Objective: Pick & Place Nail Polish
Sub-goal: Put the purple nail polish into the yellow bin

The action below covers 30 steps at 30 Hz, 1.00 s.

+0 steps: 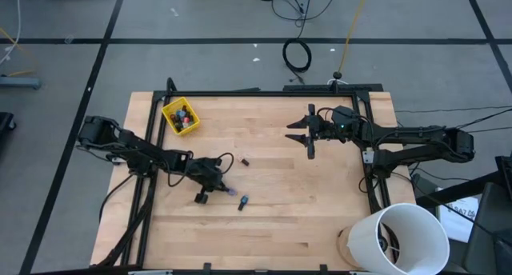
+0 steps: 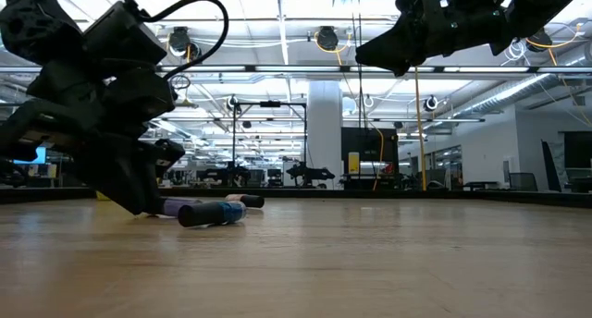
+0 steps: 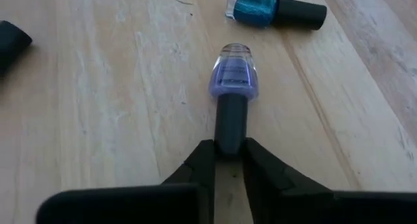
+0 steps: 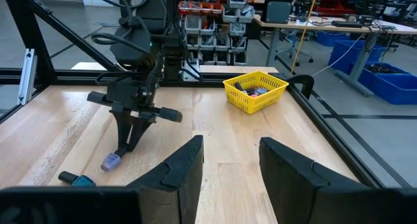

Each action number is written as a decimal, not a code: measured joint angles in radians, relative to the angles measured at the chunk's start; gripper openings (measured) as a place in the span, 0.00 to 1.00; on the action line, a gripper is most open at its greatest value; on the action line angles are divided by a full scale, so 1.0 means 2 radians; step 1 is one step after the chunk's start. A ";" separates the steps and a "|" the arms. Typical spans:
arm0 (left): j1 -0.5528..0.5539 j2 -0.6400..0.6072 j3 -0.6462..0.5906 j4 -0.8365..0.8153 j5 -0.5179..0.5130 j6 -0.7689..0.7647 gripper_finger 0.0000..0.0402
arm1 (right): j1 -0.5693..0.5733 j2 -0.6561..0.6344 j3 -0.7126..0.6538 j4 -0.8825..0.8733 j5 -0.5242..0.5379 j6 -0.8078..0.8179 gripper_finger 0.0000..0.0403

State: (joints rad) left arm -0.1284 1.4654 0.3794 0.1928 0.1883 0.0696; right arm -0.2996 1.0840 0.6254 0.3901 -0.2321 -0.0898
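Pale purple is the colour of the nail polish bottle (image 3: 233, 79) your left claw (image 3: 229, 160) has hold of: it lies on its side on the wooden surface (image 1: 272, 219), and the two dark fingers (image 3: 195, 168) are pinched tight on its dark cap, with the glass body pointing away from the wrist. From above you can see that this left claw (image 1: 214, 179) sits low over the near-left part of the surface, with the purple bottle (image 1: 230, 191) just beside it. A teal bottle (image 3: 273, 9) with a black cap lies on its side close by, apart from the held one; in the overhead view it is the small blue bottle (image 1: 243, 201) a little nearer the front edge. One more small pale bottle with a dark cap (image 1: 245, 161) lies alone, nearer the middle of the surface. Your yellow bin (image 1: 181, 117) stands at the far-left corner with several bottles already inside it, their colours too small to sort out. Your right claw (image 1: 308, 133) hangs in the air above the far-right part of the surface, well apart from all the bottles; its fingers (image 4: 189, 162) stand partly apart with nothing between them. At surface level, the left claw (image 2: 148, 202) touches down next to the lying bottles (image 2: 211, 212), while the right arm hovers high above.
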 joint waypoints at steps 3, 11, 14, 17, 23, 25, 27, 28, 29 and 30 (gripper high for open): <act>0.000 0.000 0.000 0.001 -0.021 -0.018 0.17 | 0.000 0.000 0.000 0.000 0.000 0.000 0.35; 0.000 0.002 -0.001 0.043 -0.024 -0.080 0.28 | 0.000 0.000 0.000 0.000 0.000 0.000 0.35; 0.000 0.002 -0.001 0.050 -0.035 -0.093 0.31 | 0.000 0.000 0.000 0.000 0.000 0.000 0.35; 0.000 0.002 -0.001 0.052 -0.044 -0.091 0.33 | 0.000 0.000 0.000 0.000 0.000 0.000 0.35; -0.001 0.001 -0.001 0.058 -0.071 -0.087 0.34 | 0.000 0.000 0.000 0.000 0.000 0.000 0.35; -0.001 0.001 -0.001 0.060 -0.073 -0.081 0.34 | 0.000 0.000 0.000 0.000 0.000 0.000 0.35; -0.004 0.001 -0.001 0.063 -0.074 -0.069 0.34 | 0.000 0.000 0.000 0.000 0.000 0.000 0.35; -0.006 0.001 -0.001 0.064 -0.074 -0.061 0.34 | 0.000 0.000 0.000 0.000 0.000 0.000 0.35; -0.008 0.001 -0.001 0.065 -0.074 -0.054 0.34 | 0.000 0.000 0.000 0.000 0.000 0.000 0.35; -0.009 0.001 0.000 0.066 -0.074 -0.049 0.34 | 0.000 0.000 0.000 0.000 0.000 0.000 0.35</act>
State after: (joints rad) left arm -0.1473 1.4670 0.3786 0.3246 0.0400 -0.0288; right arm -0.2995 1.0840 0.6254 0.3901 -0.2321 -0.0898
